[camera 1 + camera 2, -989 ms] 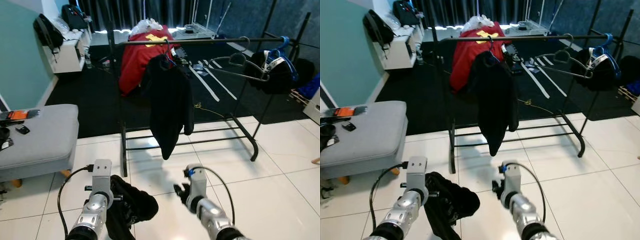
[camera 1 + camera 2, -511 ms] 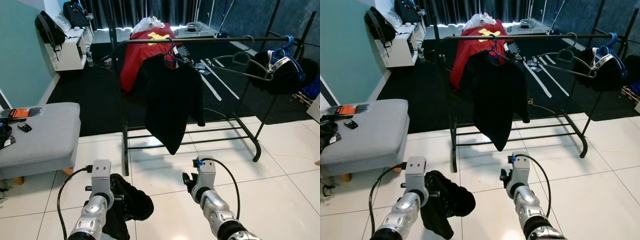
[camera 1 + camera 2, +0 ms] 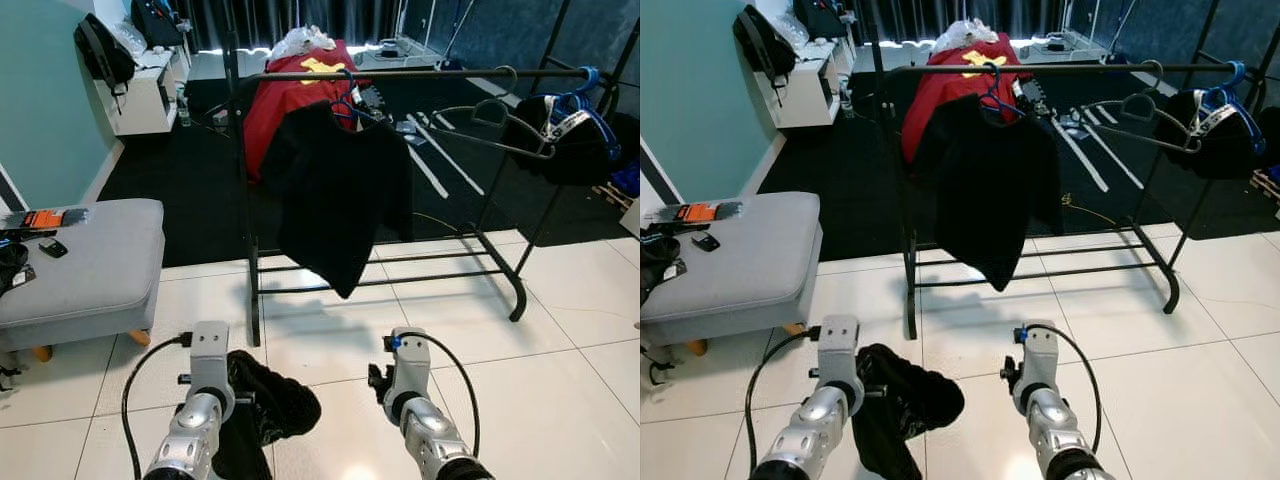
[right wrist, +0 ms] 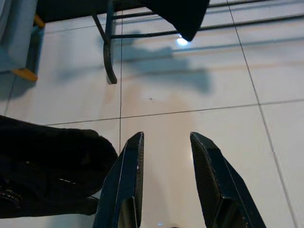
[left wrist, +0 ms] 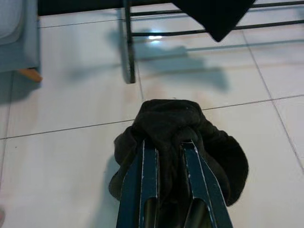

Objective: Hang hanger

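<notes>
Black fabric, a bunched dark garment, is clamped between the two fingers of the left tool, held low over the white tiled floor. The right tool hangs beside it, close by but not touching, its fingers parted with nothing between them.

Beyond both stands one black clothes rack, its feet on the tiles at the edge of a dark carpet. On its top rail hangs the blue hanger carrying a black shirt, whose hem dangles above the lower bars. Further along the same rail one bare grey hanger hangs tilted, and at the far end another blue hanger holds a dark bundle with a white strap.

To the robot's left is a grey padded bench with an orange packet and a small dark object on it; any writing there is too small to read. Behind the rack lies a red cloth with a yellow mark, and a white shelf unit stands by the teal wall
</notes>
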Robot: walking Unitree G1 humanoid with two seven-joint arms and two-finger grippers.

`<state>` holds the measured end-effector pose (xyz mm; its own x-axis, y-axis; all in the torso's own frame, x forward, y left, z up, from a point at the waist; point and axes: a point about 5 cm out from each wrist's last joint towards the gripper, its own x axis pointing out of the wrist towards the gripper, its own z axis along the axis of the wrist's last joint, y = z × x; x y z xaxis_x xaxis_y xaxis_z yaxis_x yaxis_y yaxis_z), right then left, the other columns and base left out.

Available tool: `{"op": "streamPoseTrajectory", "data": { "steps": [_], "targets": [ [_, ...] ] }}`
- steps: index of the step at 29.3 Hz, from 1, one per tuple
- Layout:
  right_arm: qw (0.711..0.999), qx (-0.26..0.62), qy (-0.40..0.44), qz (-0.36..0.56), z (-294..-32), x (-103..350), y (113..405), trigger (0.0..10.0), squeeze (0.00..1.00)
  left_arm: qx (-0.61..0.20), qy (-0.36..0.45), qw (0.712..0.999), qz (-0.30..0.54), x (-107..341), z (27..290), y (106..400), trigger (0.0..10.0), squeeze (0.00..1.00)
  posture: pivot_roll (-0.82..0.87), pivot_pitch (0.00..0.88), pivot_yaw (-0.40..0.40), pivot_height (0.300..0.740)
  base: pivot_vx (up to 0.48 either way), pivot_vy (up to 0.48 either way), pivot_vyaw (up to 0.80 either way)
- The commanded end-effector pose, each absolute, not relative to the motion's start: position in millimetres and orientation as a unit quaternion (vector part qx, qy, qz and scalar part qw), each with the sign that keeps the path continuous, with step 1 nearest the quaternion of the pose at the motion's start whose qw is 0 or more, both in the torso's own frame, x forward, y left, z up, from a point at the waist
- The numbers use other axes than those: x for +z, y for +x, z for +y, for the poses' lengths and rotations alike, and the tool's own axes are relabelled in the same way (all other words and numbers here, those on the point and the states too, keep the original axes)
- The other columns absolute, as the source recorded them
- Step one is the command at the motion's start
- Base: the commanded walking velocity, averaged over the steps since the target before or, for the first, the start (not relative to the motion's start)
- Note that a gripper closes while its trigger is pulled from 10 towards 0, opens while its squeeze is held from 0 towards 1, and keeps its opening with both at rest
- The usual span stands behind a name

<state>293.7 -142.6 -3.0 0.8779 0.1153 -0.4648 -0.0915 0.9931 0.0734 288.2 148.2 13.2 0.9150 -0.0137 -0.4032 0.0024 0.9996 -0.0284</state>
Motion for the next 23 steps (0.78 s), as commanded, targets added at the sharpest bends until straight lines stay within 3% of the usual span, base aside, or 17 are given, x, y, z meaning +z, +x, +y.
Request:
{"op": "streamPoseTrajectory", "data": {
  "steps": [1, 9, 14, 23],
  "targets": [
    [0.973, 0.074, 0.014, 0.218, -137.8, 4.6, 298.8, 10.0, 0.0, -0.002, -0.042, 0.979, 0.201, 15.5, 146.8, 287.7, 10.0, 0.0, 0.01, 0.116, -0.034, 0.74, 0.0, 0.0, 0.0],
    [0.98, 0.109, 0.005, 0.169, -129.2, 20.1, 307.2, 10.0, 0.0, -0.008, -0.044, 0.983, 0.177, 23.9, 153.2, 288.0, 10.0, 0.0, 0.01, 0.103, -0.011, 0.74, 0.0, 0.0, 0.0],
    [0.98, 0.078, 0.001, 0.182, -136.5, 17.1, 306.0, 10.0, 0.0, -0.01, 0.008, 0.989, 0.146, 37.4, 156.5, 291.7, 10.0, 0.0, -0.01, 0.062, 0.017, 0.74, 0.0, 0.0, 0.0],
    [0.974, 0.088, 0.013, 0.21, -139.3, 7.9, 298.7, 10.0, 0.0, 0.016, -0.021, 0.985, 0.168, 33.1, 162.1, 292.9, 10.0, 0.0, 0.0, 0.026, 0.004, 0.74, 0.0, 0.0, 0.0]
  ]
}}
